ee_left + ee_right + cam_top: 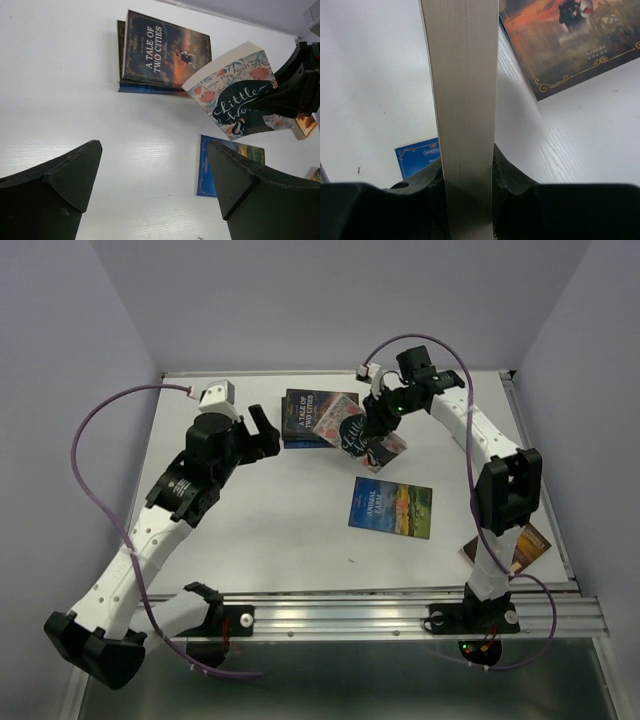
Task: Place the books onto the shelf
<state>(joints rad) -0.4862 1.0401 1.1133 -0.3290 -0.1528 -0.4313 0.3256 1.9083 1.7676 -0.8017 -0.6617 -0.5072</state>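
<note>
We list one book, "Little Women" (240,97) by Louisa May Alcott, upper centre of the top view. Its long axis slants upper-left to lower-right, and the right gripper (468,175) pinches its page edge. The left gripper (155,167) has its jaws spread around nothing. "A Tale of Two Cities" (160,50) and "Animal Farm" (391,507) lie flat.

1. Left arm (150,530) reached forward, elbow bent, wrist angled toward the right.
2. Left gripper (265,432) was empty, jaws spread wide.
3. Right arm (487,445) arched up, then leftward.
4. Right gripper (375,435) was clamped on a book (350,430), fingers (510,180) pressing both covers.
</note>
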